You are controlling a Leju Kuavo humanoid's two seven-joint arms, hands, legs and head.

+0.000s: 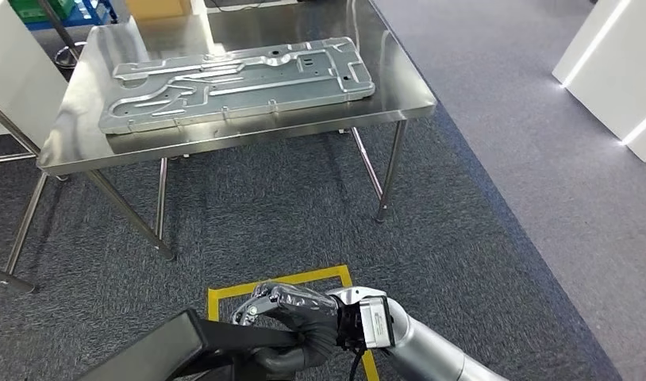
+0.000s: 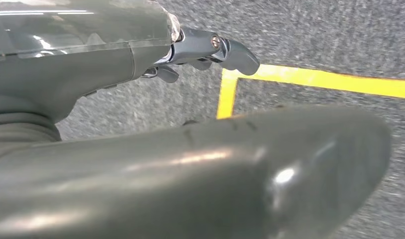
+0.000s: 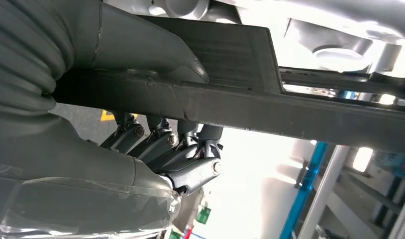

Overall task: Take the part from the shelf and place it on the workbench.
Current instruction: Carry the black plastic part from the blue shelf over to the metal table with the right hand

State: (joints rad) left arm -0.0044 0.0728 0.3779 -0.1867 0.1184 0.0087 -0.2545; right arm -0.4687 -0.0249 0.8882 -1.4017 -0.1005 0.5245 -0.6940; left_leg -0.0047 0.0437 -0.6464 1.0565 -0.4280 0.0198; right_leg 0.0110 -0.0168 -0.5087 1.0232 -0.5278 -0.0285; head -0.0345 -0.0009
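1. head view: right hand (image 1: 292, 317) grips the dark part (image 1: 177, 345), fingers wrapped over its edge; workbench (image 1: 224, 135) well ahead.
2. left wrist view: left hand (image 2: 91, 45) with fingers (image 2: 230, 52) apart, holding nothing.
3. right wrist view: fingers (image 3: 190, 149) curl under the part's flat bar.

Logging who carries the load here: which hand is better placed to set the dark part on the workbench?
The right hand. It already grips the dark part, fingers wrapped under its edge. The steel workbench lies ahead, already bearing a stamped metal panel. The left hand holds nothing.
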